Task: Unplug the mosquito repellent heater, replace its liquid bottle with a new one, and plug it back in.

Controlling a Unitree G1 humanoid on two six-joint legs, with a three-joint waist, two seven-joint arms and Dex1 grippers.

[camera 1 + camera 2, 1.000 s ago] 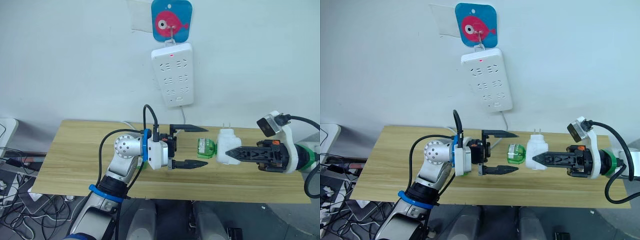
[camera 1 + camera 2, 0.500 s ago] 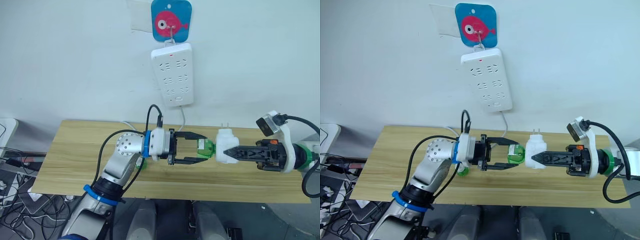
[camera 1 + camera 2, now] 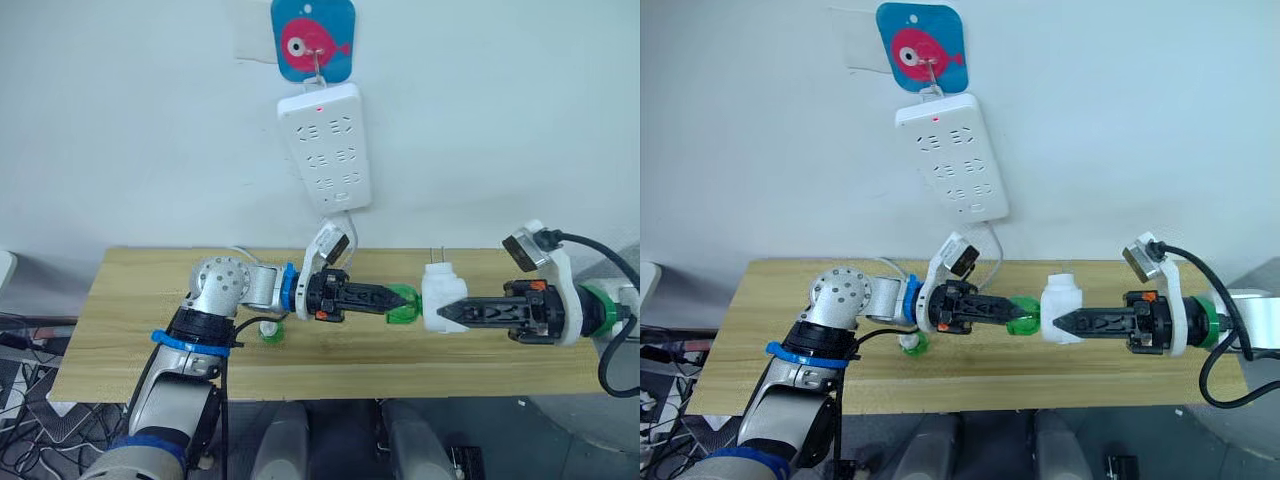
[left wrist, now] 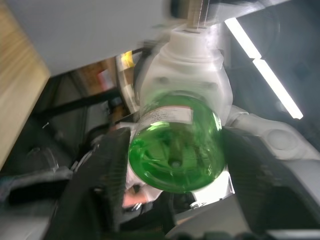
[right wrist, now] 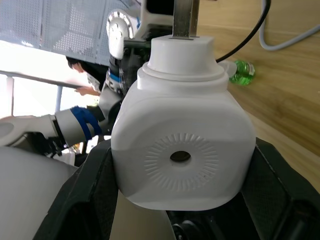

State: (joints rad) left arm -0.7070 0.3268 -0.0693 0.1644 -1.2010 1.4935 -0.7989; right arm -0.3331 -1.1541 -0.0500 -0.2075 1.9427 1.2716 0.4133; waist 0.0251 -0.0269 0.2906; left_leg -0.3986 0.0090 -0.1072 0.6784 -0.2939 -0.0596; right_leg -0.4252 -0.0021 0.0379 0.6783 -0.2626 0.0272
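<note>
- Wooden table (image 3: 130, 340) against white wall, power strip (image 3: 323, 146) hanging above.
- Eye views: right gripper (image 3: 447, 312) clamped on mosquito repellent heater (image 3: 441, 296), held above the table; left gripper (image 3: 392, 297) closed on green liquid bottle (image 3: 403, 303) at heater's end.
- Left wrist: fingers (image 4: 107, 165) flank the bottle.
- Right wrist: fingers (image 5: 92, 192) pinch heater's sides, prongs (image 5: 185, 17) pointing away.

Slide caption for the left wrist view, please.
Left end effector closed on the green bottle attached to the white heater.
</note>
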